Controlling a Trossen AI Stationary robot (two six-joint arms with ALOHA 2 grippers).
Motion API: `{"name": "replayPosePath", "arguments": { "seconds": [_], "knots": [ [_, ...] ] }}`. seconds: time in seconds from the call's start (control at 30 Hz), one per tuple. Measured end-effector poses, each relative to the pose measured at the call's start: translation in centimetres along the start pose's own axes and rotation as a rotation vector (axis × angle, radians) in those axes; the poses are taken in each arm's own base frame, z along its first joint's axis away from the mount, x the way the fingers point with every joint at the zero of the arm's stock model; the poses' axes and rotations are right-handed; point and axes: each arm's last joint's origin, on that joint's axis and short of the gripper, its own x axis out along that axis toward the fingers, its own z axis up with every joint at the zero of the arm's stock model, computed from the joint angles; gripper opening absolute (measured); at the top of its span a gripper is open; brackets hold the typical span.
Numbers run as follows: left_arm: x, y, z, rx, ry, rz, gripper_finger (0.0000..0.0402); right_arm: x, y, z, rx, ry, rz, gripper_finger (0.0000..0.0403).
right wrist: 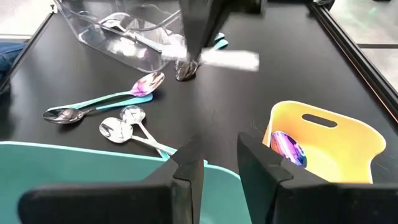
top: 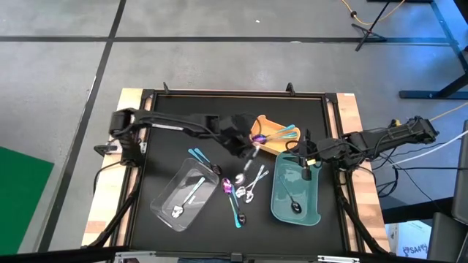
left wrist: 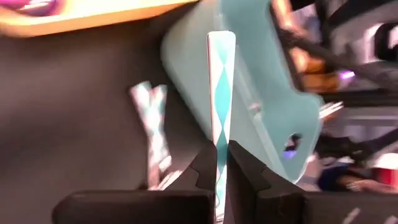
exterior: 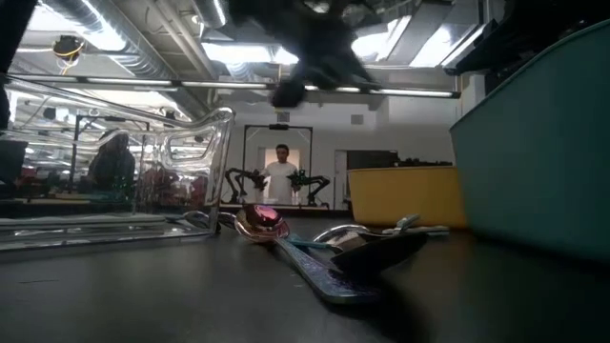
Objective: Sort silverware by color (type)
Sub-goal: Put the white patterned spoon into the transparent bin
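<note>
My left gripper is clamped on a teal-handled spoon, lifted over the table middle beside the yellow tray; I should carry it level to the clear tray and release low. My right gripper waits over the teal tray, fingers apart, empty; I must steer clear of it.

Loose silverware on the table between two trays

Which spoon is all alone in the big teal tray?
Find the teal tray on the right side of the black table, just under the right arm's fingers. One dark-headed spoon lies inside it. It is the only utensil there; the others lie on the table or in the clear and yellow trays.
</note>
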Motion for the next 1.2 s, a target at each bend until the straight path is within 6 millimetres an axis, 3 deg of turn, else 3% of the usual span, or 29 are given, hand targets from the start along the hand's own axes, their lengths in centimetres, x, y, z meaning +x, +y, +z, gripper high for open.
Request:
{"name": "replayPosePath", "arguments": {
  "seconds": [0.27,0.43,0.6,0.83,1.2],
  "knots": [
    [-7.6,-1.2,-2.7,0.086,-0.089,0.258,0.001,0.0,0.0,0.0,-0.001,0.0,0.0,0.0085],
    [-9.9,-1.7,-6.0,0.153,-0.084,0.434,0.001,0.0,0.0,0.0,0.0,-0.002,0.0,0.0086],
    [-10.1,-2.2,-9.2,0.222,-0.005,0.538,0.001,0.0,0.0,0.0,0.002,-0.003,0.0,0.0085],
    [-8.8,-2.5,-12.1,0.334,0.03,0.609,0.001,0.0,0.0,0.1,0.002,-0.007,0.001,0.0085],
    [-5.2,2.9,-16.4,0.354,0.181,0.707,0.001,0.0,0.0,0.1,0.003,-0.01,0.001,0.0086]
  ]
}}
